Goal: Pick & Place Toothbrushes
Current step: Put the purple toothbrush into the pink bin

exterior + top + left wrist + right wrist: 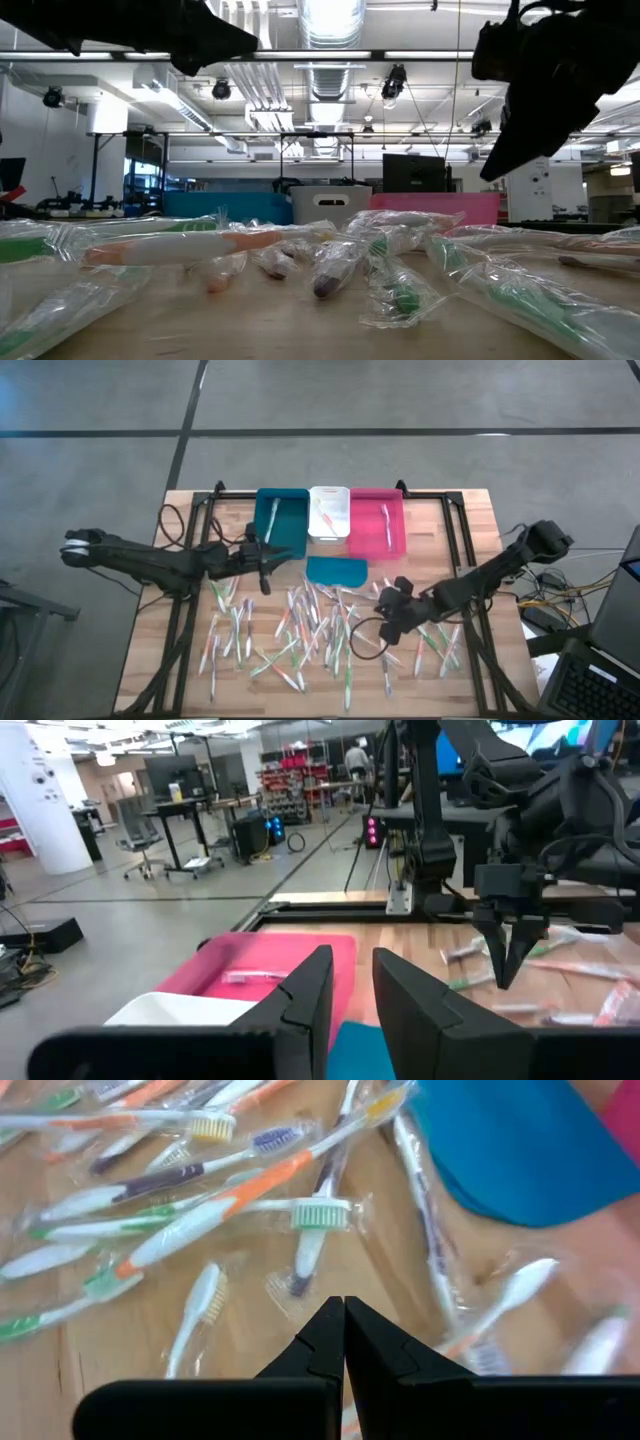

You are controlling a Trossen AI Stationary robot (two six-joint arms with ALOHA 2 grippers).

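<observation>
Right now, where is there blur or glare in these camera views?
Low view: ceiling lights glare brightly, and the nearest wrapped toothbrushes are soft. Right wrist view: toothbrushes near the teal lid look smeared. High view: evenly lit.

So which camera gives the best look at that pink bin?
The high view: the pink bin shows whole from above, with a toothbrush inside. The left wrist view shows most of it, the low view only its far-off side wall, and the right wrist view only a sliver at best.

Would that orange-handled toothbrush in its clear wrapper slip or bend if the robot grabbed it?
The orange-handled toothbrush probably stays stiff, being a thin moulded stick. Its glossy, crinkled wrapper may slide between fingers. Lying flat among others, it seems unlikely to roll.
</observation>
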